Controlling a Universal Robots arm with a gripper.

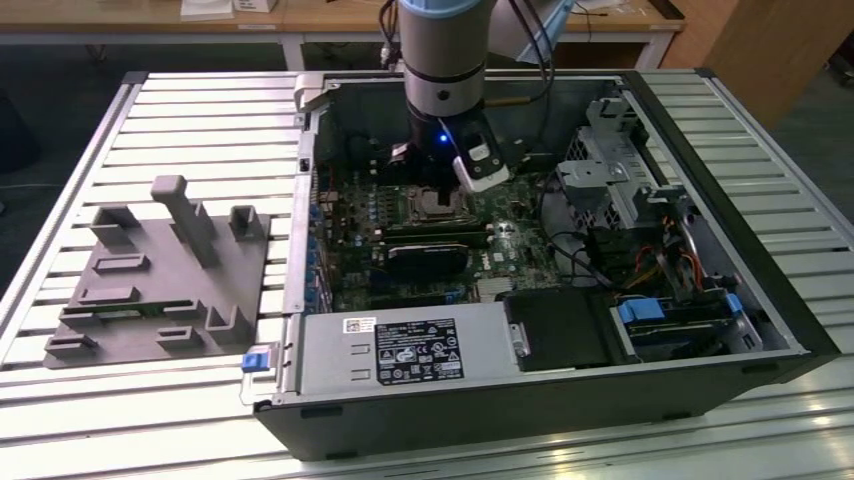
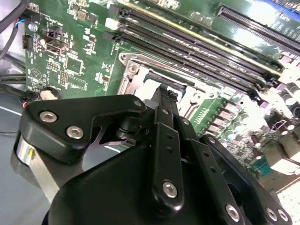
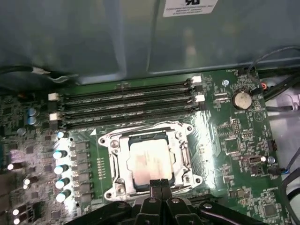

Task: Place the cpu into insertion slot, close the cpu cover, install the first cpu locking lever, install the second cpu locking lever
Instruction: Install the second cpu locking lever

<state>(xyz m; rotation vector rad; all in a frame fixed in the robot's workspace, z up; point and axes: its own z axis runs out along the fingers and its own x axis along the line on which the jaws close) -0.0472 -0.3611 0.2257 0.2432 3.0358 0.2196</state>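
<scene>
tool (image 3: 161, 183) shut, empty, tips over cpu (image 3: 149, 162)

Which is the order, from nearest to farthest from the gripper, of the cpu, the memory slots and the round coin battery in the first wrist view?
1. The cpu: in its socket, directly at the gripper tips.
2. The memory slots: long black rows just beyond the socket.
3. The coin battery: round and silvery, off at the board's corner, past the end of the slots.
</scene>
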